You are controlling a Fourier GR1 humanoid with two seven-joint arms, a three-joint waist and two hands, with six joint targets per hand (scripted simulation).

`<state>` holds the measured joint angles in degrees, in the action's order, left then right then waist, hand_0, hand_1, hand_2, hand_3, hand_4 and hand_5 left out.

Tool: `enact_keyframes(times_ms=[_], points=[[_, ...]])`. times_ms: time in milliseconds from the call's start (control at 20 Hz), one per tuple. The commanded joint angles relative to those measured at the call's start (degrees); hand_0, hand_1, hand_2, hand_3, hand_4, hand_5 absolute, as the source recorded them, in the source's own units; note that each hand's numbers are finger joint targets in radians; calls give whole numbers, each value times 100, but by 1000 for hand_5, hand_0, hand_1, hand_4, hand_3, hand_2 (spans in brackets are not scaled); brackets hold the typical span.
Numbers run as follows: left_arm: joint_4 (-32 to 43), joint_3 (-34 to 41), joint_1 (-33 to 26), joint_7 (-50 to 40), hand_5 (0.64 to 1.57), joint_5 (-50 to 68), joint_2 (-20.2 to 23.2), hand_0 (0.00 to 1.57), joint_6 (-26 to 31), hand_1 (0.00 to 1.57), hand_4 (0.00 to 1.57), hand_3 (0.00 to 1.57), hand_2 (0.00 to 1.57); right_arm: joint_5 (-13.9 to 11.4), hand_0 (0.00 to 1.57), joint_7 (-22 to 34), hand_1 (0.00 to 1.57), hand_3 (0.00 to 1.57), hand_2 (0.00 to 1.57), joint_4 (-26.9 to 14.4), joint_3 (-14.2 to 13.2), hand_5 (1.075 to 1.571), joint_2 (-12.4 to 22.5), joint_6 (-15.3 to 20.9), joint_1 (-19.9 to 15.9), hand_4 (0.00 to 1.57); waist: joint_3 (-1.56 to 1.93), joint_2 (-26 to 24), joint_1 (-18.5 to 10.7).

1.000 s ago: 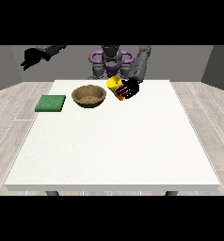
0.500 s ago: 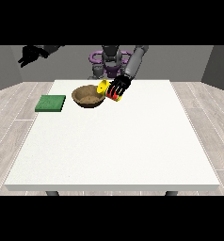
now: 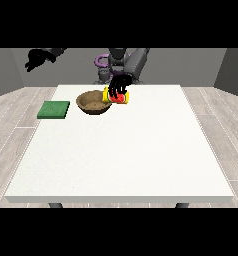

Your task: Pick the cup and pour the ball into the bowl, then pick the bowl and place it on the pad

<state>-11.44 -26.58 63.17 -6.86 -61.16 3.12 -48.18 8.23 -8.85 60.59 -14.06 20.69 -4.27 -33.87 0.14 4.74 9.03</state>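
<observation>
A brown bowl (image 3: 93, 102) rests on the white table (image 3: 126, 150) near its far edge. Just right of the bowl, the hand at the view's right (image 3: 119, 86) has its fingers curled round a yellow and red cup (image 3: 117, 97). The cup lies tipped on its side, its yellow mouth end towards the bowl's rim. I cannot make out the ball. A green pad (image 3: 54, 109) lies flat at the table's left edge. The hand at the view's left (image 3: 35, 58) is raised high, off beyond the table's left side, holding nothing.
The robot's grey torso (image 3: 122, 64) stands behind the table's far edge. Grey plank floor surrounds the table on both sides.
The hand at the view's right has carried the cup leftward to the bowl and tipped it over onto its side. The other hand stays raised.
</observation>
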Motion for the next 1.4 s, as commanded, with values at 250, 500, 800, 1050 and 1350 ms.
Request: enact_keyframes(times_ms=[250,500,800,1050,1350], points=[[-78,-1524,47,-1436,1202,-1602,-307,1514,865,1514,1488,1571,1571,-136,0,-271,0,624,344,-374,231,1565,-299,2,-467,575,-4,207,370],[-187,-1929,-30,-1879,1169,-2163,-306,1529,1447,1529,1505,1571,1571,-144,0,-119,0,610,344,-370,269,1565,-380,86,-483,575,-13,58,416],[-1373,-2117,-36,-1935,1208,-2277,-308,1534,2604,1534,1489,1571,1571,-91,0,-516,0,646,350,-885,33,1565,-167,-73,-407,584,-11,1,156],[-1401,-1903,-125,-1777,1207,-2323,-310,1527,2806,1527,1490,1571,1571,-43,0,-515,0,650,357,-685,43,1564,-143,-195,37,579,-13,-290,275],[-1866,-1127,-201,-1278,1202,-1731,55,1493,2104,1493,1505,1571,1571,22,0,-510,0,598,338,-674,-171,1563,175,-275,431,576,-16,-479,-61]])
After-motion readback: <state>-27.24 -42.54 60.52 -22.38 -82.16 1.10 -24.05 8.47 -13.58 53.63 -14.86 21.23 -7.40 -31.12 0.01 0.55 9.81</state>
